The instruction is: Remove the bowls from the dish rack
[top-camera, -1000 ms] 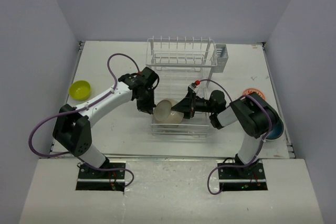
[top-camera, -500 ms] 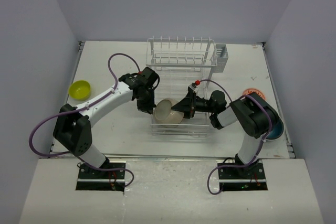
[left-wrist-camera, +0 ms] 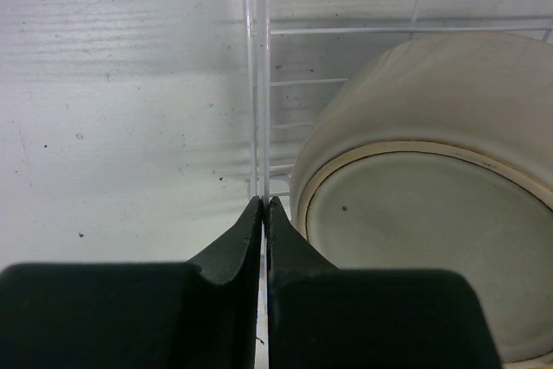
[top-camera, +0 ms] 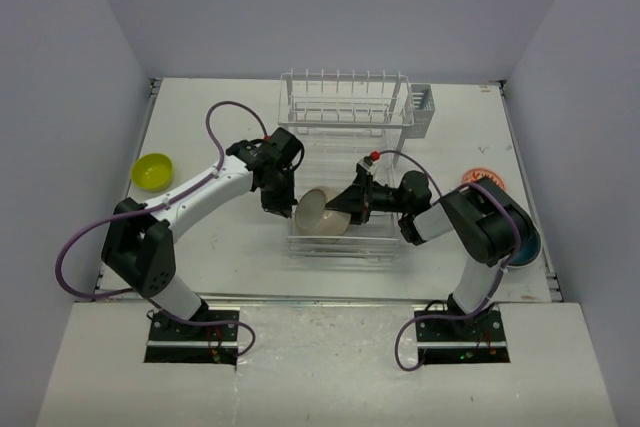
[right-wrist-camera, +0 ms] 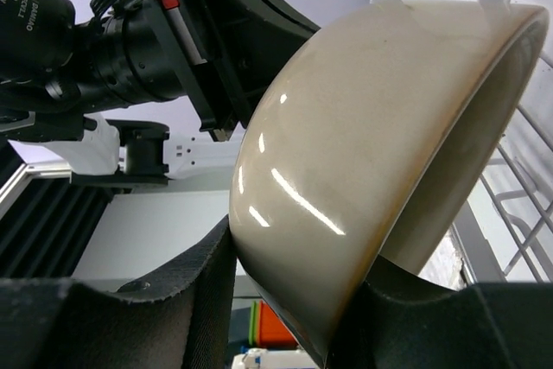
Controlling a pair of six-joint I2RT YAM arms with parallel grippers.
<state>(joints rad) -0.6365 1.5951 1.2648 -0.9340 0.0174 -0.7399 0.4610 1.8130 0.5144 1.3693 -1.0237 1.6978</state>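
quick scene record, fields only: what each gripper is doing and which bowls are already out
right gripper: shut on the beige bowl at its rim, bowl tilted over the dish rack base
left gripper: shut, tips at the rack's left edge wire
yellow-green bowl: on the table, far left
orange-patterned bowl: on the table, right side, partly hidden

Both arms reach inward toward each other, the left gripper [left-wrist-camera: 263, 206] tilted down with fingertips pressed together, the right gripper [top-camera: 342, 209] lying level, seemingly clamped across the beige bowl [top-camera: 318, 213] wall.
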